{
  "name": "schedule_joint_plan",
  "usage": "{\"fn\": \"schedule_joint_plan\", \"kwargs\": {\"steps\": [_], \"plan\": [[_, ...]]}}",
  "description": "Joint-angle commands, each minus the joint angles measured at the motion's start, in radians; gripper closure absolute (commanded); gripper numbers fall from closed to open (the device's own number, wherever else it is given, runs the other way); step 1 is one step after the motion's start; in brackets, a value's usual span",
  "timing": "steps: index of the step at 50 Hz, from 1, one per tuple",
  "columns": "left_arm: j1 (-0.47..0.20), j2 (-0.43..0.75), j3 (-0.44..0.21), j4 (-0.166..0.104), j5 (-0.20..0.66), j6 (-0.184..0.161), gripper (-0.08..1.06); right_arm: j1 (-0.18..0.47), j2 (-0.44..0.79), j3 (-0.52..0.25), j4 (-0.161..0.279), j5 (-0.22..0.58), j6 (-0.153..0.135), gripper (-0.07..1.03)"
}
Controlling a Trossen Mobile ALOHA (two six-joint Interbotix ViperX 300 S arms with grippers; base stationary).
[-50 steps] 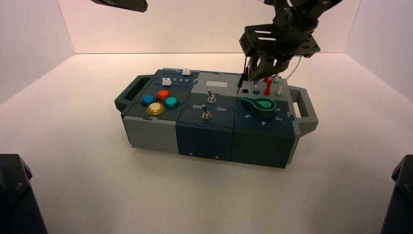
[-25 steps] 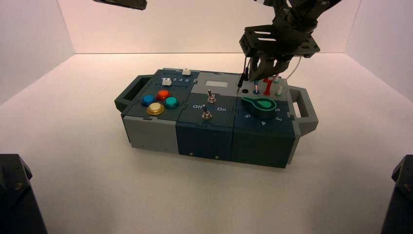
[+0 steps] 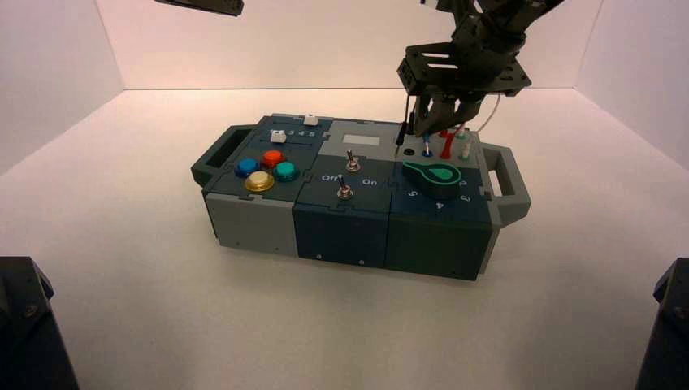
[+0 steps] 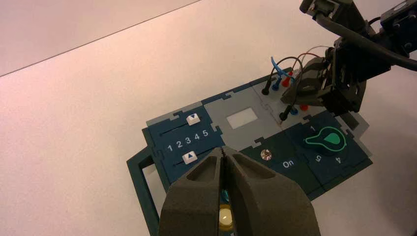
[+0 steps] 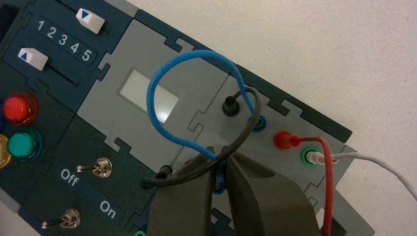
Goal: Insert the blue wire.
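My right gripper is shut on one blue plug of the blue wire, whose loop arches over the grey panel. The plug points down, with its tip at the blue-ringed socket beside the green knob. In the high view the gripper hangs over the box's far right corner, holding the plug upright. The wire's other end runs to a blue socket in the back row. My left gripper is shut with nothing in it, parked high above the box's button end.
A black wire crosses my right fingers; one black plug sits in a back socket, the other hangs loose near the toggle switches. A red plug and a white plug stand close by.
The right gripper has stayed in place with the blue plug still in it. The left arm has not moved.
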Motion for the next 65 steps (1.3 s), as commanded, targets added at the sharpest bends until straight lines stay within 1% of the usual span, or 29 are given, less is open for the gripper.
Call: {"fn": "schedule_joint_plan", "kwargs": {"steps": [1, 16, 45, 65], "plan": [[0.005, -0.005, -0.029, 0.002, -0.009, 0.000, 1.01, -0.014, -0.006, -0.008, -0.006, 0.006, -0.003, 0.99], [0.005, -0.006, -0.029, 0.002, -0.008, 0.002, 1.01, -0.014, -0.006, 0.008, -0.006, 0.025, -0.003, 0.99], [0.006, -0.006, -0.032, 0.003, -0.009, 0.002, 1.01, -0.011, -0.014, 0.008, -0.006, 0.081, -0.003, 0.99], [0.006, -0.006, -0.034, 0.003, -0.009, 0.002, 1.01, -0.011, -0.005, -0.009, -0.006, 0.130, -0.003, 0.99]]}}
